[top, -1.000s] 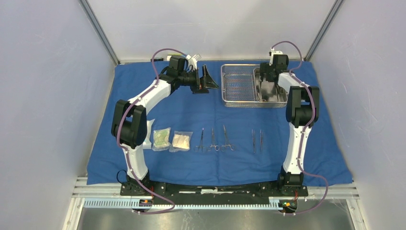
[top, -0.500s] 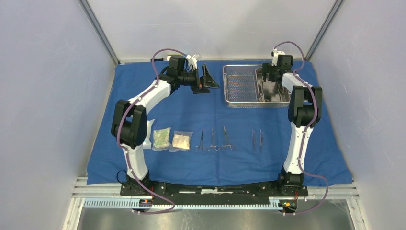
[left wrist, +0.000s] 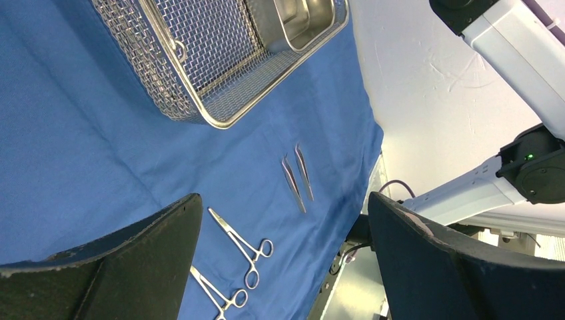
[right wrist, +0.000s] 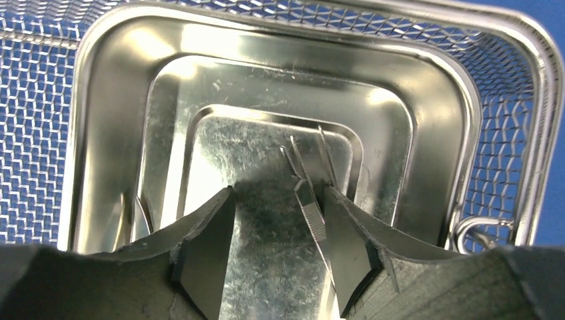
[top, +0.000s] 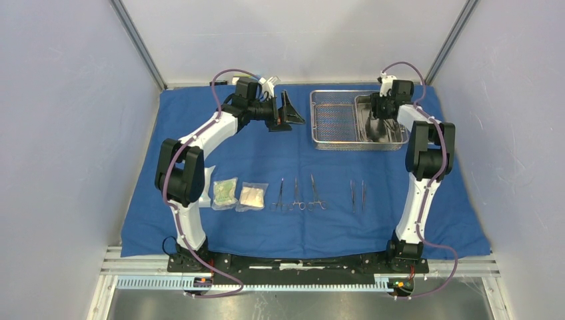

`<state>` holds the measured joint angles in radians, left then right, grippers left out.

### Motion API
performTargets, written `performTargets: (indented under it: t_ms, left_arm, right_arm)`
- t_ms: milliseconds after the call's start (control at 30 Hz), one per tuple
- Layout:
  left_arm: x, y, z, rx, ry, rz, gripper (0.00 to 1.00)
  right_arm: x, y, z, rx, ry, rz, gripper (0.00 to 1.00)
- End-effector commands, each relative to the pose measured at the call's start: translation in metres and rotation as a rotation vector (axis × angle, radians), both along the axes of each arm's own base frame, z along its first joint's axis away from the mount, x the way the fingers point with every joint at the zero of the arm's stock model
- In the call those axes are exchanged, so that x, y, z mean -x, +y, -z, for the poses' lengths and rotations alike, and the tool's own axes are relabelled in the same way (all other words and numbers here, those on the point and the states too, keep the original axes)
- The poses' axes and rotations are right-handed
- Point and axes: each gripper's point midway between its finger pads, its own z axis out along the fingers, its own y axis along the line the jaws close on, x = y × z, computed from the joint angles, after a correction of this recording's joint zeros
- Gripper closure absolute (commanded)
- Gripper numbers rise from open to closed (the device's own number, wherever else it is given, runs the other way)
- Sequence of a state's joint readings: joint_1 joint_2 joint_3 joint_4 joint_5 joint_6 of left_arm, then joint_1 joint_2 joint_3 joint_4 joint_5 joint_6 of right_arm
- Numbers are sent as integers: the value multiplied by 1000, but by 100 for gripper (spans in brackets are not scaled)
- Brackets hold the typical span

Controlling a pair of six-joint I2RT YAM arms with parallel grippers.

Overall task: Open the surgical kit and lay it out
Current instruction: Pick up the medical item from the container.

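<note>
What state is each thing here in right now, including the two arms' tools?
Blue cloth, spread flat.
Mesh tray, upright on the cloth, pan in its right end.
Pan, several slim instruments lying inside.
Three scissor-like instruments, laid in a row.
Two tweezers, laid side by side.
Two packets, laid flat.
Left tool, open, empty.
Right tool, open, straddling a slim instrument in the pan.
</note>
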<state>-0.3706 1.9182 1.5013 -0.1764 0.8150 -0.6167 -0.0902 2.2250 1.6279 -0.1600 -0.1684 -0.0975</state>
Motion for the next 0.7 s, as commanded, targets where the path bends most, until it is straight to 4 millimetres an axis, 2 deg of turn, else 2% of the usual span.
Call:
performTargets:
  t_ms: [0, 100, 267, 433, 567, 667]
  left_arm:
    - [1, 1, -21, 44, -25, 1, 0]
    - [2, 0, -21, 46, -24, 2, 0]
    - [1, 0, -24, 52, -29, -1, 0]
    - [3, 1, -25, 51, -35, 0, 0]
    - [2, 1, -26, 51, -38, 0, 0]
    - [2, 0, -25, 52, -37, 2, 0]
  right_arm:
    - [46, 24, 20, -89, 156, -69, 46]
    - [50, 28, 18, -98, 155, -87, 54]
    - [47, 23, 22, -70, 174, -96, 62]
    - [47, 23, 32, -63, 205, -117, 75]
    - [45, 23, 32, -58, 203, -128, 85]
    - [41, 24, 29, -58, 188, -141, 96]
